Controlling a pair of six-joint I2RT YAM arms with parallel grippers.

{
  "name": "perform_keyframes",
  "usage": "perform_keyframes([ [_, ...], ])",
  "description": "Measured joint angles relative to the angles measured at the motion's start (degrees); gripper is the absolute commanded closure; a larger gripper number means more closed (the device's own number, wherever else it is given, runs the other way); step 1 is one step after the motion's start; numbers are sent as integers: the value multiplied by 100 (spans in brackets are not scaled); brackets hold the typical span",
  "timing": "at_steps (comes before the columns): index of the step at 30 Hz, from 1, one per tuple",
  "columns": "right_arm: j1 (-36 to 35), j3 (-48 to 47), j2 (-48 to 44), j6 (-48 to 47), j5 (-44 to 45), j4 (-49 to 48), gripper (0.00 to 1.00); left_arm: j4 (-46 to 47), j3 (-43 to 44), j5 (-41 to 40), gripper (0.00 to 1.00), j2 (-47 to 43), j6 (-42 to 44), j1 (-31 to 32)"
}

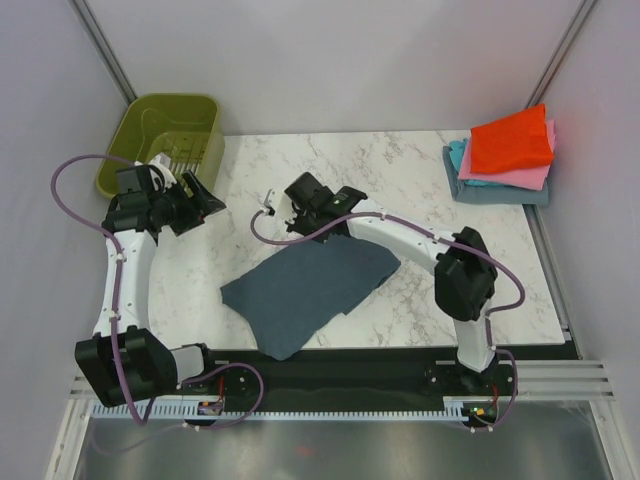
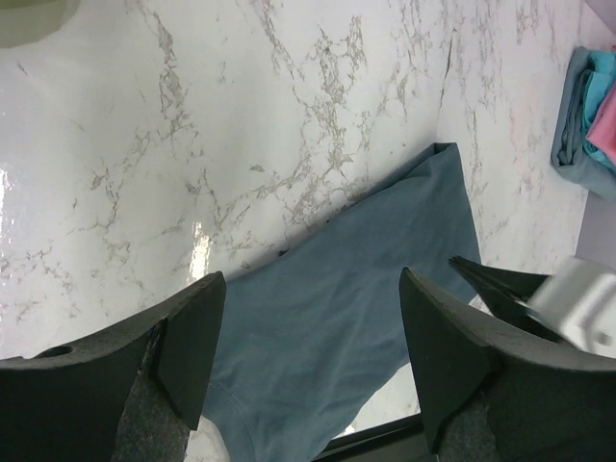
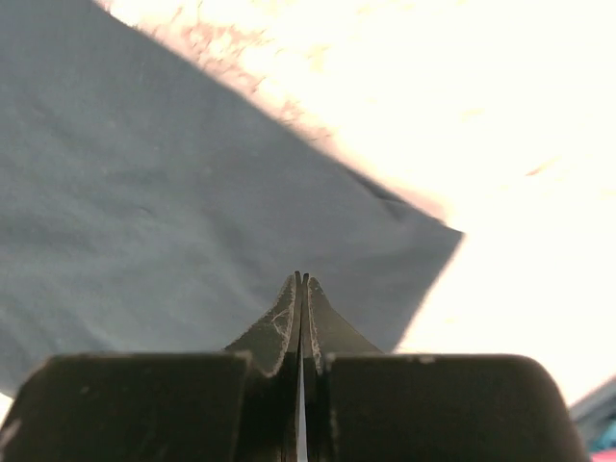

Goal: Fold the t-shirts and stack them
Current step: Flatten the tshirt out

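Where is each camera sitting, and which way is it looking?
Top camera: high above and behind the arms, looking down at the table; both arms, the blue-grey t-shirt, the folded stack and the green basket show.
Left wrist camera: on the left arm, looking down across the t-shirt; the open left gripper frames the view.
Right wrist camera: on the right arm, close over the t-shirt; the shut right gripper shows.
All three share the t-shirt.

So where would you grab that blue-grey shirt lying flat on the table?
Probably its far-right corner, pinched from above and from outside the edge: the blue-grey shirt lies flat, so only a corner or edge gives fingers something to close on.
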State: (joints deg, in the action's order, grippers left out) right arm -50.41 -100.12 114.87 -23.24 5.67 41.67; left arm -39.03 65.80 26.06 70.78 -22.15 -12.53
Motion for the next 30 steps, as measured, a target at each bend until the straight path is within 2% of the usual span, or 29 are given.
perform_keyframes([
  [5,44,-68,-621,-210,175,-37,100,-7,55,-26,20,0,7,-9],
  [10,122,-979,-732,-555,404,85,100,-7,101,-37,20,-2,9,-13],
  [11,151,-1200,-732,-586,439,87,72,-7,101,-39,20,-2,9,-13],
  [12,177,-1423,-756,-595,448,76,56,-9,98,-42,19,-4,24,-13],
  [14,223,-1606,-903,-603,315,50,41,-2,68,-46,19,-48,63,-15],
  [17,260,-1497,-1145,-481,-264,190,31,-9,-162,-20,14,-225,101,-15],
  [23,214,-1043,-1027,-116,-1292,741,27,-474,-564,-66,17,-251,114,-17],
  [30,221,-1073,-629,-48,-1447,1032,27,-949,-608,-911,23,662,114,-37],
])
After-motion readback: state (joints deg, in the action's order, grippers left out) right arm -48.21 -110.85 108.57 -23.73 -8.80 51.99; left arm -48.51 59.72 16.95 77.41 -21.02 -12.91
